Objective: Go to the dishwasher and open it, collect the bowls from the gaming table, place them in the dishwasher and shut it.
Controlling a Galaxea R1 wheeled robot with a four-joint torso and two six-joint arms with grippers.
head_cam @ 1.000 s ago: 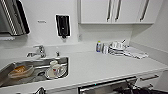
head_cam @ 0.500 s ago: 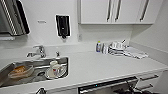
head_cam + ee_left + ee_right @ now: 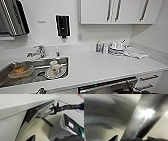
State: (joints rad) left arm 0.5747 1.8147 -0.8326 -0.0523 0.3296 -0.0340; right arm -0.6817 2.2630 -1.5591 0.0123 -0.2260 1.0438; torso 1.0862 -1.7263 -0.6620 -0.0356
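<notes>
The dishwasher (image 3: 107, 86) sits under the white counter, and its door (image 3: 31, 116) is tilted outward at the top, ajar. In the left wrist view my right gripper (image 3: 53, 108) reaches in on its dark arm and holds the steel bar handle (image 3: 42, 115). The right wrist view has that handle (image 3: 142, 119) running close and large between my right gripper's (image 3: 132, 138) fingers. A dark tip of my left gripper (image 3: 31, 138) hangs low beside the door, apart from it. The bowls and the gaming table are out of view.
A sink (image 3: 62, 61) with a tap (image 3: 38, 51) holds a dish with orange contents (image 3: 20, 71), a cup and a plate. Bottles and a dish rack (image 3: 117, 47) stand at the back right of the counter (image 3: 100, 67). Drawers (image 3: 150, 77) are to the right of the dishwasher.
</notes>
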